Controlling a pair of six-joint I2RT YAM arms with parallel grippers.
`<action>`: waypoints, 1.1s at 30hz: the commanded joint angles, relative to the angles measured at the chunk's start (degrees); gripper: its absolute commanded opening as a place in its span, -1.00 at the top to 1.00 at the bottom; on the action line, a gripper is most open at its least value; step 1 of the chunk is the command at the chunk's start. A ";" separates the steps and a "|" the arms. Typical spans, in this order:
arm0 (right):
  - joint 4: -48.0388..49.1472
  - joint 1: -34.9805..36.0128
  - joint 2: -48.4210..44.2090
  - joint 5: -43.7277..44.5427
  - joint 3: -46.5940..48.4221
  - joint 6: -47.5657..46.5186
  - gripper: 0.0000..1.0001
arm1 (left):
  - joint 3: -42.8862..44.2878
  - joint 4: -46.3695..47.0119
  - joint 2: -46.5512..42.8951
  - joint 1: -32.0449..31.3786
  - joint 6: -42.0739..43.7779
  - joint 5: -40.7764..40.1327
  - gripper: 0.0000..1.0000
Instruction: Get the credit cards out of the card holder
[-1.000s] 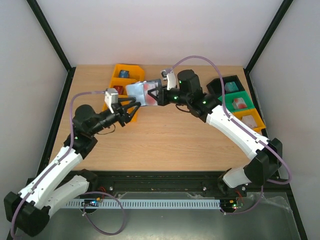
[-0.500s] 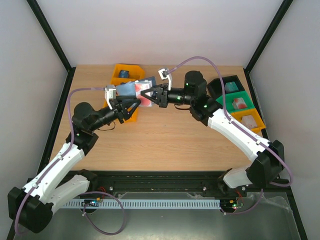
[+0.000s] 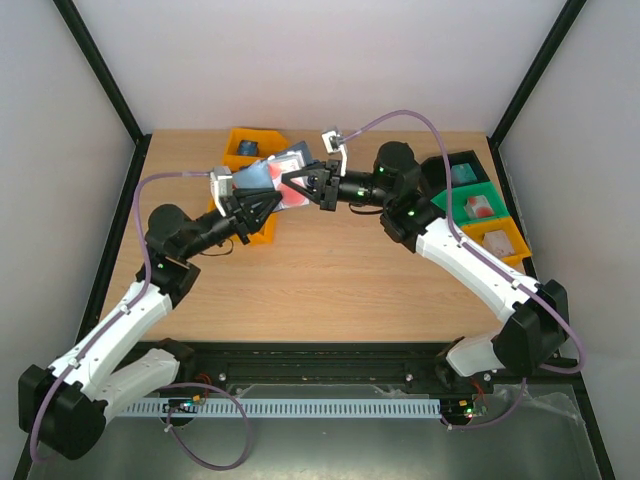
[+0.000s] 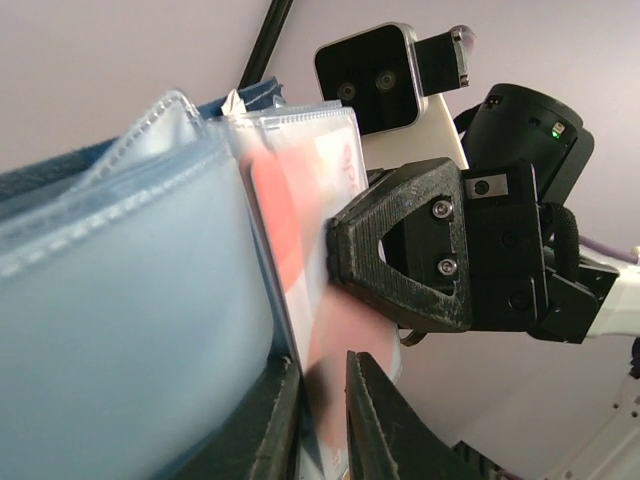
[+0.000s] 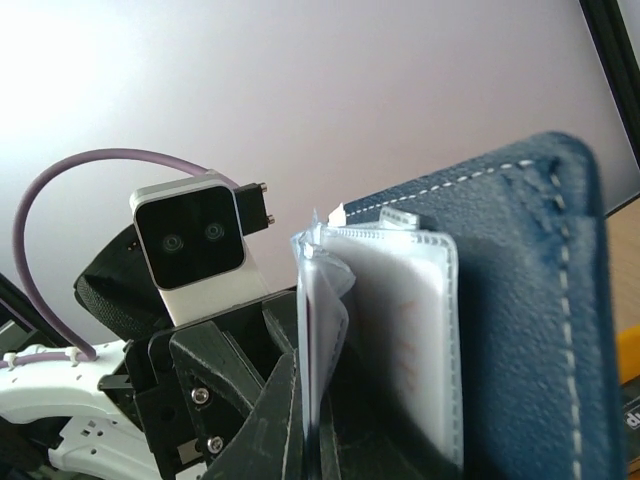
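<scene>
The card holder (image 3: 260, 176) hangs open in the air over the back left of the table, its navy cover (image 5: 540, 300) and clear sleeves (image 4: 120, 300) spread apart. My right gripper (image 3: 287, 183) (image 5: 318, 440) comes in from the right and is shut on one clear sleeve. A red credit card (image 3: 294, 193) (image 4: 285, 240) sits in the sleeve nearest the left gripper. My left gripper (image 3: 268, 198) (image 4: 322, 420) reaches in from the left, its jaws nearly together with the red card's lower edge between them. Other credit cards are hidden in the sleeves.
A yellow three-compartment bin (image 3: 232, 150) lies on the table under the held card holder. Black, green and yellow bins (image 3: 478, 228) with small objects stand at the right edge. Dark frame posts rise at both back corners.
The left gripper has moved up and to the right onto the card holder, and its jaws have narrowed around the red card. The right gripper has shifted the holder slightly left and stayed shut.
</scene>
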 commanded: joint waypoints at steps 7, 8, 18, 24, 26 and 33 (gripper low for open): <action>5.64 1.89 0.52 -2.09 -1.06 0.54 0.97 | 0.65 3.92 0.46 -1.39 -2.53 5.96 0.95; 4.90 1.88 0.14 -2.33 -1.10 -0.11 0.97 | 0.58 3.34 0.31 -1.17 -2.32 5.36 0.95; 5.17 -3.87 -3.87 -4.57 -1.87 0.94 0.97 | 0.41 -6.21 -2.65 1.20 3.70 1.11 0.95; 3.63 -4.52 -4.15 -5.25 -1.08 0.74 0.97 | -0.14 -6.32 -2.83 1.46 3.88 1.35 0.95; 3.62 -4.55 -4.09 -5.48 -0.90 0.77 0.97 | -0.33 -5.84 -2.77 1.46 3.91 1.29 0.95; 2.65 -4.55 -3.95 -6.87 -0.28 0.56 0.97 | 1.77 -10.98 -3.54 1.65 7.75 -1.38 0.86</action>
